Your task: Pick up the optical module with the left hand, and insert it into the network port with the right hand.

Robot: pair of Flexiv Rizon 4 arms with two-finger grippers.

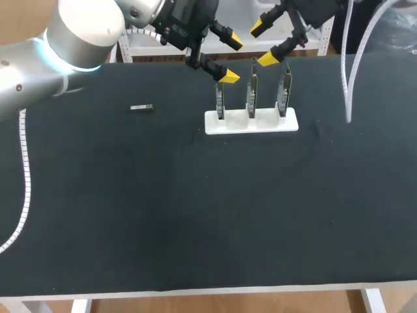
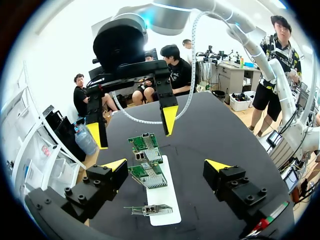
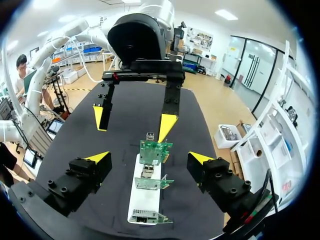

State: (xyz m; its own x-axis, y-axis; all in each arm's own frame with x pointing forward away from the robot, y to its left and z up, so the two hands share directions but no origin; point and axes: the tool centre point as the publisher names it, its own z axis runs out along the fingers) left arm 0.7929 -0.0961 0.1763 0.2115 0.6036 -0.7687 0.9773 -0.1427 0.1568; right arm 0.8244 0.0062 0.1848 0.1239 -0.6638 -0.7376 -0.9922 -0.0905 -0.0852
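The optical module (image 1: 141,107), a small grey metal bar, lies flat on the black table, left of a white stand (image 1: 251,122). The stand holds three upright green circuit boards (image 1: 251,94) with metal network ports (image 2: 150,209). My left gripper (image 1: 231,60) hovers open above the stand's left end, well to the right of the module. My right gripper (image 1: 264,43) hangs open just behind the stand, facing the left one. Both wrist views look down on the boards (image 3: 154,150), which sit under the open left gripper (image 2: 166,165) and the open right gripper (image 3: 149,157). Neither wrist view shows the module.
The black table top (image 1: 195,208) stretches wide in front of the stand. A white cable (image 1: 345,78) hangs down at the right rear. The left arm's corrugated hose (image 1: 25,189) runs along the table's left edge.
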